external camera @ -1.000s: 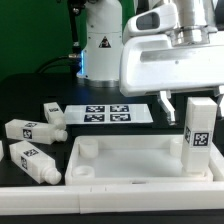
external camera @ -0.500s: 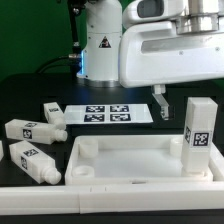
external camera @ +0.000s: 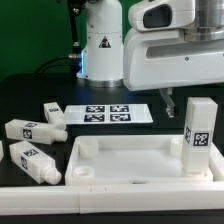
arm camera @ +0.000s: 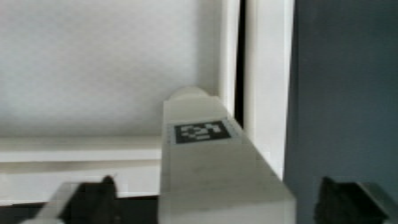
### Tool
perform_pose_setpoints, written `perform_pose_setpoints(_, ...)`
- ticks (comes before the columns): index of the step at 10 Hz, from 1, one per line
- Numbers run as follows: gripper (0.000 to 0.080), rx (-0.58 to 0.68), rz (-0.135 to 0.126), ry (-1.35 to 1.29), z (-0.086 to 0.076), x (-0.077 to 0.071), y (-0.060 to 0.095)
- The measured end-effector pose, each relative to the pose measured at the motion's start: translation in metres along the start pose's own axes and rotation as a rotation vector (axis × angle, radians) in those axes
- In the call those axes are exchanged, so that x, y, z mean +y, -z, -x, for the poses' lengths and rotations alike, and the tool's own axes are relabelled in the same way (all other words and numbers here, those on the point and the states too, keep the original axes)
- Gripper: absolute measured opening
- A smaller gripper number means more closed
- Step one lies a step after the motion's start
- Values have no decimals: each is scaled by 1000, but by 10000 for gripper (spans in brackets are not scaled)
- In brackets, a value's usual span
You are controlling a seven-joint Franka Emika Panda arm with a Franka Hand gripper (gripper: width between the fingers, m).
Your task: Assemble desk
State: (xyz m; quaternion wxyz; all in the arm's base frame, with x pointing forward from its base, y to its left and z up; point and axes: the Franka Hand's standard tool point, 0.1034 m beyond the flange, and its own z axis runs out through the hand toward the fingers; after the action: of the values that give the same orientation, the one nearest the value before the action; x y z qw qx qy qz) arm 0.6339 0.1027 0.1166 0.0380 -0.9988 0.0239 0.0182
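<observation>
1. Since half a second ago, the arm (external camera: pixel 175 60) has been sliding toward the right of the exterior frame. This is carrying the one visible of the fingers (external camera: pixel 168 104) away from the right end of the marker board (external camera: pixel 105 113) and closer to the upright leg (external camera: pixel 198 135).
2. The fingers are standing spread. In the wrist view the upright leg (arm camera: pixel 214 160) is rising between them with a gap on each side, and neither finger is touching it.
3. The upright leg is standing at the right of the exterior frame, inside the right end of the panel (external camera: pixel 130 165). In the wrist view its tagged lower end is sitting just beside the panel's raised rim (arm camera: pixel 267 60), leaving little room on that side.
4. The panel is lying across the lower centre and lower right of the exterior frame. Its floor is lying bare through the middle and left, where round sockets are showing at the corners.
5. Three more legs are lying on their sides at the left of the exterior frame: the upper leg (external camera: pixel 52 113), the middle leg (external camera: pixel 22 128) and the lower leg (external camera: pixel 30 160). The lower one is lying nearest the panel's left rim.
6. Every part is showing as white plastic, and each leg is bearing a black-and-white square tag.
</observation>
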Motion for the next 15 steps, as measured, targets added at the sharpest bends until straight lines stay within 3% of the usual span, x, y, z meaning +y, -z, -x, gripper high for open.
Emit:
perform_pose_setpoints(1,313,0,-1,-39,0,0,0)
perform_pose_setpoints(5,284,6,0,-336,0,-5,-1)
perform_pose_setpoints(7,284,12,-8,-685,1,-12,-2)
perform_pose_setpoints(8,284,16,-30,-872,0,-14,-3)
perform_pose_setpoints(9,284,27,-83,-1100,-4,-14,-3)
perform_pose_setpoints(10,284,21,-110,-1211,-3,-12,-3)
perform_pose_setpoints(13,285,25,-105,-1154,-3,-13,-4)
perform_pose_setpoints(14,448,50,-73,-961,-3,-14,-4)
perform_pose_setpoints(15,573,83,-75,-750,-7,-13,-3)
